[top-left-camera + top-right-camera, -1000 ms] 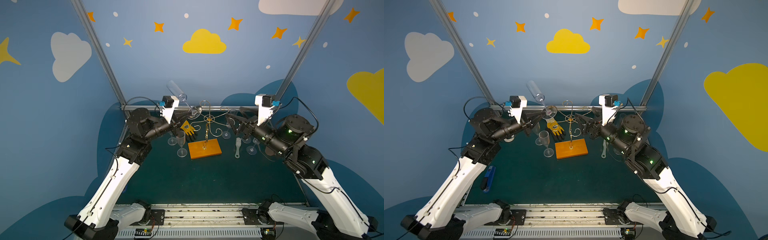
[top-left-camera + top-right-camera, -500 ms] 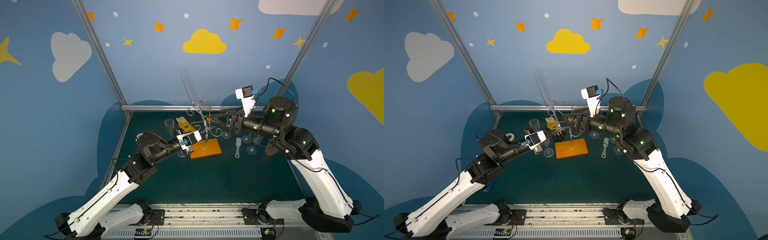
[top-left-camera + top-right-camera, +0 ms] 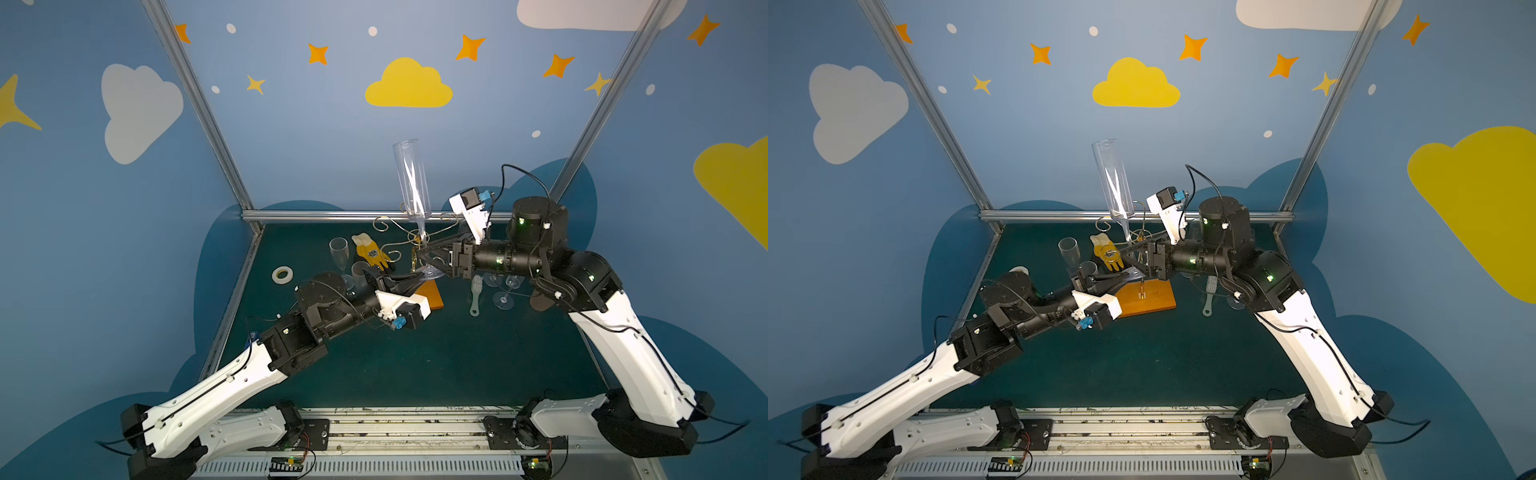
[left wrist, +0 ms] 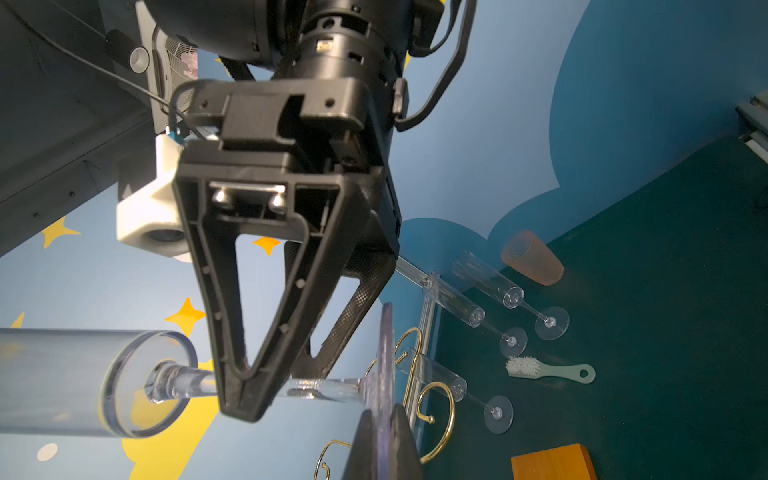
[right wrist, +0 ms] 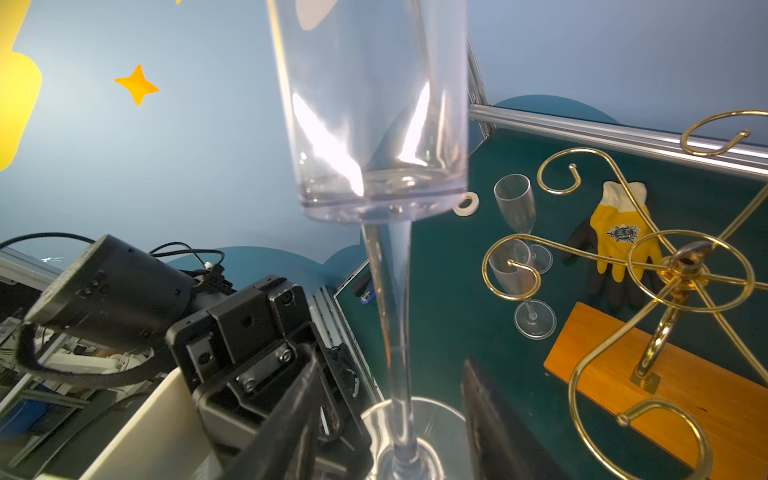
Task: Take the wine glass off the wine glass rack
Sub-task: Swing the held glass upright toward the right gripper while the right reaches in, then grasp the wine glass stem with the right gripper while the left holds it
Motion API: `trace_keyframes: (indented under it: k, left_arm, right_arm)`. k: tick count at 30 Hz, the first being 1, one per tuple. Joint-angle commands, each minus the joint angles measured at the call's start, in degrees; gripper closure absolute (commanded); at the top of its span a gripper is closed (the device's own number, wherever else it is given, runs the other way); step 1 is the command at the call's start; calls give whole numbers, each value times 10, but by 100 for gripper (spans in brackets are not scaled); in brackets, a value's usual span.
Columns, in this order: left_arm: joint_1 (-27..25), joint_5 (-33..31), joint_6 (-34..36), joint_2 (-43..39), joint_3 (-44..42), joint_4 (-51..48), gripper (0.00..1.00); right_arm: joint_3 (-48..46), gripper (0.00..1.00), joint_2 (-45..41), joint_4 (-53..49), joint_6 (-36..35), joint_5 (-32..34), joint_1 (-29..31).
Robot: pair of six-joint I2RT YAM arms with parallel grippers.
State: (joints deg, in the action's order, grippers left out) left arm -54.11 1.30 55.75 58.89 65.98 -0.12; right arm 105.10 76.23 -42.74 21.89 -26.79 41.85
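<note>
Standing upright in the air with its bowl uppermost, the wine glass [image 3: 411, 183] is a tall clear flute. It has a straight-sided bowl with a flat bottom, a long stem that thins downward and a round flat foot. The bowl is see-through and shows only bright glints.

The left gripper [image 3: 419, 279] is clamped on the rim of the foot, with the disc pinched between its dark fingertips [image 4: 361, 453]. The right gripper [image 3: 424, 259] reaches in from the opposite side, its jaws parted astride the stem. In the right wrist view there is a gap on each side of the stem.

The glass is raised off the dark green table [image 3: 415, 365]. It is just beside the wine glass rack [image 3: 435, 298] and apart from its curled gold arms.

Two clear flutes [image 3: 338, 253] stand on the table left of the rack, next to a yellow glove [image 3: 370, 251]. More flutes [image 4: 486, 282] stand right of the rack, near a pale green brush [image 3: 476, 293] and a frosted orange tumbler [image 4: 532, 257].
</note>
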Motion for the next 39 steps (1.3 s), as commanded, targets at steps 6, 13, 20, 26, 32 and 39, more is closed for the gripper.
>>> trace_keyframes:
  k: [6, 13, 20, 26, 32, 39]
  left_arm:
    - [-8, -12, 35, -3, 5, 1, 97]
    - [-10, -5, 38, 0, 6, -5, 97]
    - [-11, -4, 40, -4, -2, 3, 90]
    - [-11, -36, -10, -16, -31, 78, 30]
    - [-11, -54, -179, -40, -23, 85, 15]
    - [-10, -84, -361, -56, -9, 123, 12]
  right_arm:
    - [-30, 73, -16, 13, -5, 2, 6]
    - [-42, 92, -17, 20, -8, 1, 9]
    - [-49, 100, -20, 29, -14, 1, 15]
    - [-62, 100, -34, 44, -47, 32, 17]
    - [-109, 100, -54, 71, -130, 89, 17]
    - [-169, 100, -85, 145, -259, 43, 14]
